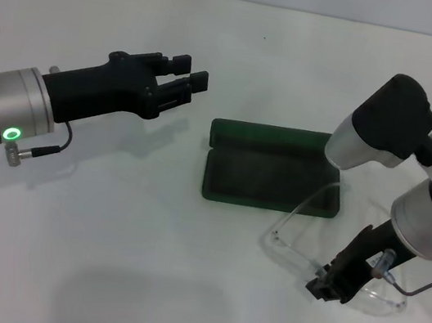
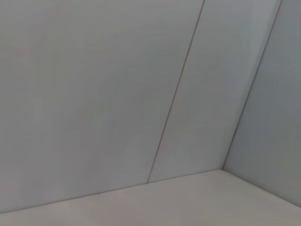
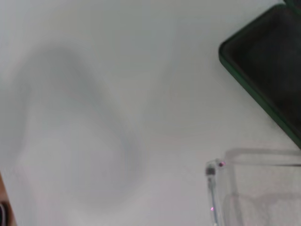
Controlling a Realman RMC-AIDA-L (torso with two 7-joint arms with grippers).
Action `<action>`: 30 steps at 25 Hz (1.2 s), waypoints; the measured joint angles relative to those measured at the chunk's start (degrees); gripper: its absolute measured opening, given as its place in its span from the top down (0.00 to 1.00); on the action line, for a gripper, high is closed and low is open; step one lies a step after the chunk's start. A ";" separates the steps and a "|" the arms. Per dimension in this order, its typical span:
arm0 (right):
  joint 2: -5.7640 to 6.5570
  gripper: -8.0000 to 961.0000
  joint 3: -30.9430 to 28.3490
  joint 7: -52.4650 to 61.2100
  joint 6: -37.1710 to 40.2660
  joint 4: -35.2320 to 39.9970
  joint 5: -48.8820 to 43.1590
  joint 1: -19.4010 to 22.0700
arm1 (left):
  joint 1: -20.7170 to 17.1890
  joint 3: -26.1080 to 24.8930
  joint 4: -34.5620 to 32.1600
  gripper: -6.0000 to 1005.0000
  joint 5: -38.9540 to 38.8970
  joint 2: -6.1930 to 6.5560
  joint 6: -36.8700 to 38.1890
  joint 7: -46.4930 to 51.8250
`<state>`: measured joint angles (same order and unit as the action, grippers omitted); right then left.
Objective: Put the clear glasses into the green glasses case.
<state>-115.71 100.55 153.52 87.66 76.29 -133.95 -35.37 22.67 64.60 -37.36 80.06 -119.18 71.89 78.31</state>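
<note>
Here the right gripper grips the glasses on the table just beside the open case; left gripper hovers, fingers spread.

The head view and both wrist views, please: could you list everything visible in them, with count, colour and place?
green glasses case: one, dark green with dark lining, lying open at the middle of the table, empty inside.
clear glasses: one pair, transparent, on the table at the near right corner of the case, one arm reaching over the case's edge; the right claw is down at its lens.
table: one, white, under everything.
wall: white panels with thin seams, behind the table.
left claw: one, black, fingers apart, raised over the table left of the case, holding nothing.
right claw: one, black, low at the glasses, right of the case.
</note>
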 joint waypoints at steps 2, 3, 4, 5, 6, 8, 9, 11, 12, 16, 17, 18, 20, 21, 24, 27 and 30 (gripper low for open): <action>-0.12 0.79 -0.20 0.11 0.13 0.27 -1.00 0.13 | 0.00 0.00 -0.01 0.57 0.00 0.00 0.00 0.00; -0.15 0.79 -0.36 0.15 0.15 0.33 -1.29 0.18 | 0.00 0.00 -0.02 0.57 0.00 0.00 0.00 0.00; -0.16 0.79 -0.55 0.17 0.14 0.36 -1.43 0.20 | 0.00 0.00 -0.02 0.57 0.00 0.00 0.00 0.00; -0.15 0.79 -0.75 0.17 0.14 0.37 -1.43 0.22 | 0.00 0.00 -0.03 0.57 0.00 0.00 0.00 0.00; -0.13 0.79 -1.11 0.13 0.13 0.39 -1.41 0.25 | 0.00 0.00 -0.03 0.57 0.01 0.00 0.00 0.00; -0.10 0.79 -1.76 -0.10 0.10 0.53 -1.15 0.34 | 0.00 0.00 -0.04 0.57 0.01 0.00 0.00 0.00; -0.10 0.79 -1.98 -0.21 0.06 0.66 -1.00 0.37 | 0.00 0.00 -0.04 0.57 0.01 0.00 0.00 0.00; -0.10 0.79 -2.11 -0.28 0.05 1.00 -0.82 0.35 | 0.00 0.00 -0.02 0.57 -0.02 0.00 0.00 0.00; -0.11 0.79 -2.13 -0.27 0.10 1.14 -0.79 0.28 | 0.00 0.00 0.00 0.57 -0.02 0.00 0.00 0.00; -0.19 0.79 -2.11 -0.19 0.21 1.11 -1.26 0.00 | 0.00 0.00 0.01 0.57 0.01 0.00 0.00 0.00; -0.21 0.79 -2.09 -0.21 0.20 1.10 -1.35 0.00 | 0.00 0.00 0.04 0.57 0.01 0.01 0.00 0.00; -0.21 0.79 -2.07 -0.24 0.15 1.11 -1.35 -0.01 | 0.00 0.00 0.06 0.57 -0.01 0.05 0.00 0.00; -0.21 0.79 -2.07 -0.28 -0.02 1.20 -1.36 0.00 | 0.00 0.00 0.10 0.57 -0.11 0.14 0.00 0.00; -0.21 0.79 -2.09 -0.27 -0.09 1.22 -1.37 0.02 | 0.00 0.00 0.10 0.57 -0.12 0.17 0.00 0.00; -0.18 0.79 -2.43 -0.10 -0.06 1.17 -1.39 -0.01 | 0.00 0.00 0.03 0.57 -0.11 0.18 0.00 0.00; -0.14 0.72 -2.61 -0.17 0.36 1.27 -1.40 -0.09 | 0.00 0.00 0.00 0.57 -0.16 0.19 0.00 0.00; -0.03 0.62 -2.29 -0.35 0.59 1.70 -1.56 -0.17 | 0.00 0.00 0.08 0.57 -0.24 0.24 0.00 0.00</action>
<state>-115.74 98.26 153.17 88.25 77.99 -135.51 -35.54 22.67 64.60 -37.28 79.82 -118.94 71.89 78.31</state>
